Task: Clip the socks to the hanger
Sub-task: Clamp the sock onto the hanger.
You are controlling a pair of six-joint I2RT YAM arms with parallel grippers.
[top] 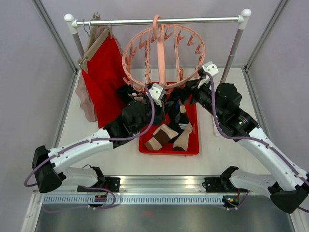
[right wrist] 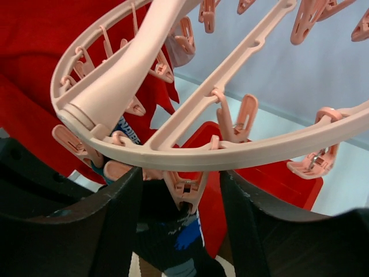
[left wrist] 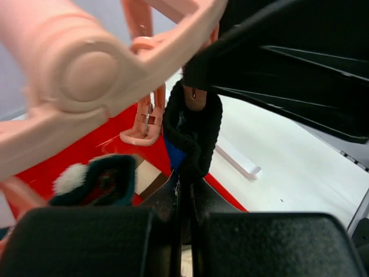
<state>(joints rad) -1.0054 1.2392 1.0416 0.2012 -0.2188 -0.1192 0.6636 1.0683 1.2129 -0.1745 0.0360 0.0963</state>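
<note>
The pale-pink ring hanger [top: 164, 53] hangs tilted from the rail by its hook. My left gripper [left wrist: 187, 179] is shut on the upper part of a black sock [left wrist: 193, 130] with a blue patch, which runs up into a peg under the ring. In the right wrist view that peg [right wrist: 187, 190] bites the top of the same black sock [right wrist: 173, 239]. My right gripper [right wrist: 180, 179] is open, one finger on each side of the peg, touching neither. A teal sock [left wrist: 95, 179] with a white tuft hangs to the left. Tan socks [top: 164, 135] lie in the red tray [top: 193, 151].
A red garment [top: 104, 77] and a pale pink one [top: 86, 99] hang on wooden hangers at the left of the rail [top: 193, 20]. A white strip [top: 215, 128] lies on the table right of the tray. Grey walls close off both sides.
</note>
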